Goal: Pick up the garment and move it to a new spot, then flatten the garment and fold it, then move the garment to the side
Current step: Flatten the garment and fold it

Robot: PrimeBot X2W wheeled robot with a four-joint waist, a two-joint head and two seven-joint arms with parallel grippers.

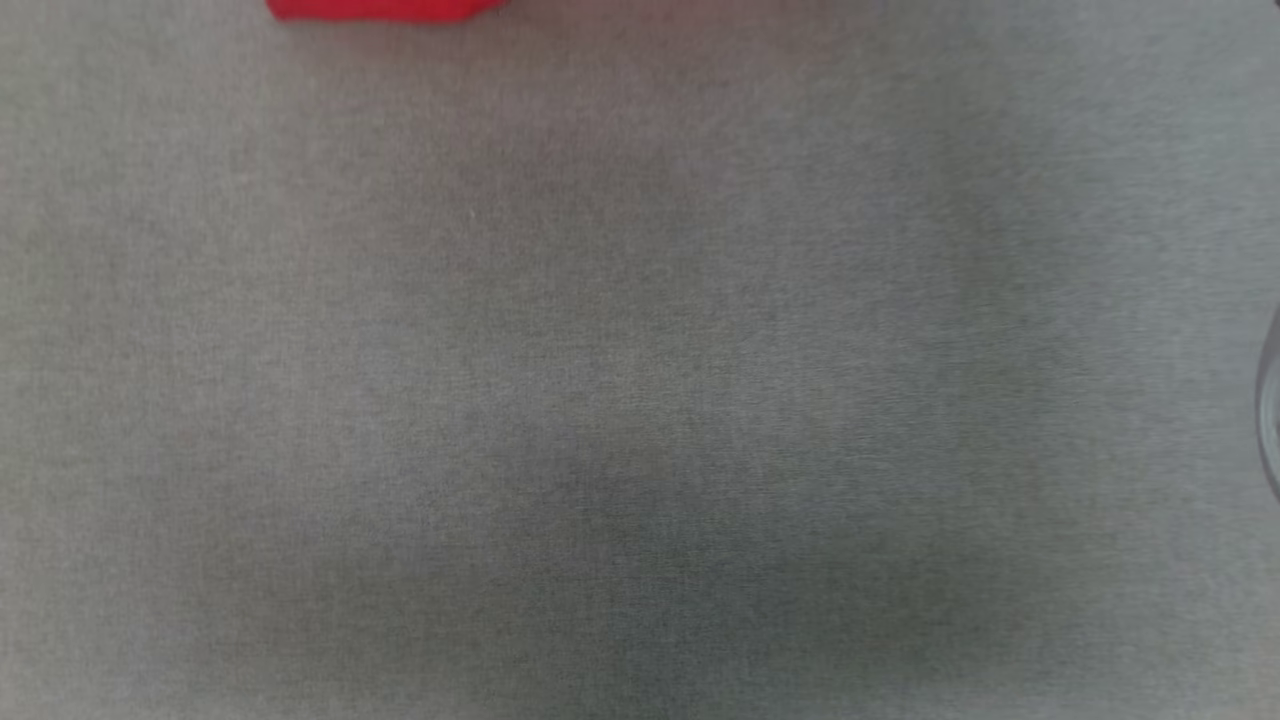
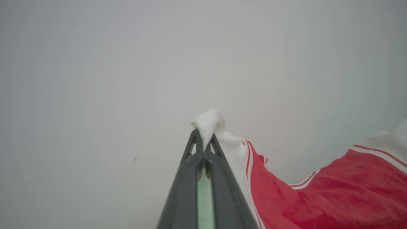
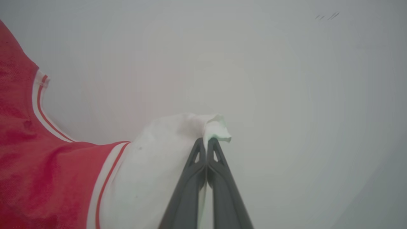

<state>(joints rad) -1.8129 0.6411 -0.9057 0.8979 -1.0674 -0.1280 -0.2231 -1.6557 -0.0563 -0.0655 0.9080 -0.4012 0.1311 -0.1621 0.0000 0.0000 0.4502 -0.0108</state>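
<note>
Dark-fingered L gripper (image 2: 204,136) up close, jaws shut on white sleeve tip; same w/ R gripper (image 3: 206,141) on opposite sleeve. Gripping bright red sports jersey w/ white, red-striped sleeve panels (image 2: 334,190) at both ends, prob. to spread it wide before laying flat. Looks lifted off grey woven tabletop (image 1: 640,400), sagging betw. the two; red bit (image 1: 385,8) peeking toward far edge, left of centre. Wrists set apart, fingers roughly parallel, cloth body inboard of each.

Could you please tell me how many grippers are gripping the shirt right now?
2. The left gripper pinches one white corner of the shirt; the right gripper pinches another white corner. Both grips are plainly visible.
</note>
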